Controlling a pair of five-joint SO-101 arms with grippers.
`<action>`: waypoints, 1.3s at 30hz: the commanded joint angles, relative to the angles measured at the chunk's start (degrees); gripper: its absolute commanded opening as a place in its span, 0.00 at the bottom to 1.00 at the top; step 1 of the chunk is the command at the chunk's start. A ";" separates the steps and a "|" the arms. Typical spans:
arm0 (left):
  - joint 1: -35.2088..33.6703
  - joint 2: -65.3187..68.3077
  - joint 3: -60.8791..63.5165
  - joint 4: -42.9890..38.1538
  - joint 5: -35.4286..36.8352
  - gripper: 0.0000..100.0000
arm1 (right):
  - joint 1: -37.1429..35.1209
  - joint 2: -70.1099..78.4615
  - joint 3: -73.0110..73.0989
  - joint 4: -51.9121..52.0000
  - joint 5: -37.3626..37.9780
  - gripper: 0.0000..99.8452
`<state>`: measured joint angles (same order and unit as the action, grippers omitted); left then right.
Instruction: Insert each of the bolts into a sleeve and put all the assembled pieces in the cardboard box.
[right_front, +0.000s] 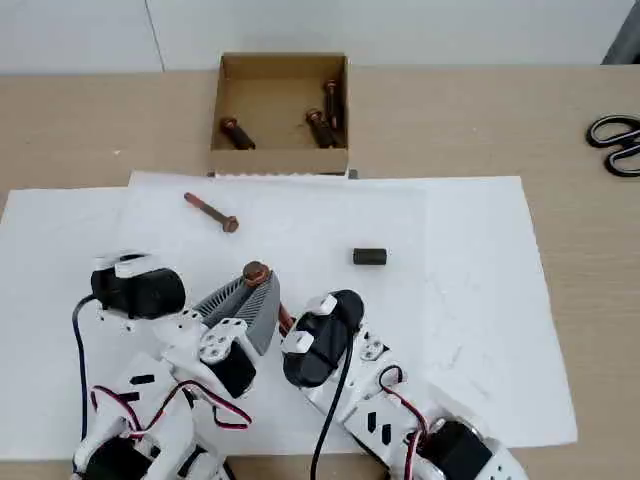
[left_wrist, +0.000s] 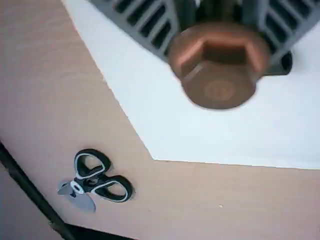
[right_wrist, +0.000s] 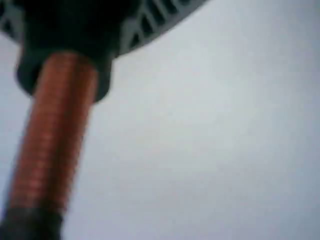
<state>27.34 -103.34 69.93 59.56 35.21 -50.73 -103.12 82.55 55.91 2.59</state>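
Copper-coloured hex-head bolt (right_front: 256, 272): held near its head by the left gripper (right_front: 254, 288) and lifted off the white paper sheet (right_front: 460, 300). Its threaded shank slants toward the right arm (right_front: 322, 342).
Left jaws: closed on the bolt. Grey ribbed fingers (left_wrist: 145, 20) flank the head in the left wrist view.
Right jaws: I cannot tell whether they are open or closed.
Shank detail: in the right wrist view a dark collar (right_wrist: 62, 75) rings the thread. I take it for a sleeve, but cannot confirm.
Brown cardboard box (right_front: 283, 160): three assembled pieces (right_front: 237, 133) lie inside.
Loose stock: a second copper bolt (right_front: 210, 212) and a short black cylindrical sleeve (right_front: 369, 256) lie well apart on the paper.
Step in hand: I judge this to be bolt-to-sleeve mating between the two arms — not yet boxing.
Next move: I would keep shank and bore on one axis and seat the sleeve fully, then carry the piece over the box wall with one arm before letting go.
Unrelated: black-handled scissors (right_front: 618, 143) lie on the tan wooden table (right_front: 100, 120).
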 joint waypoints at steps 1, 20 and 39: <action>-1.76 -0.09 -0.48 -0.70 -1.93 0.00 | -0.22 -0.40 -0.62 -1.36 0.70 0.00; -4.48 0.00 -0.66 -1.76 0.44 0.00 | -0.22 -0.40 -0.62 -1.45 0.70 0.00; -0.44 -0.09 2.77 -1.76 0.88 0.00 | -0.22 -0.48 -1.23 -1.45 0.70 0.00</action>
<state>26.81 -102.90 72.40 59.21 36.26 -50.73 -103.12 82.55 55.91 2.68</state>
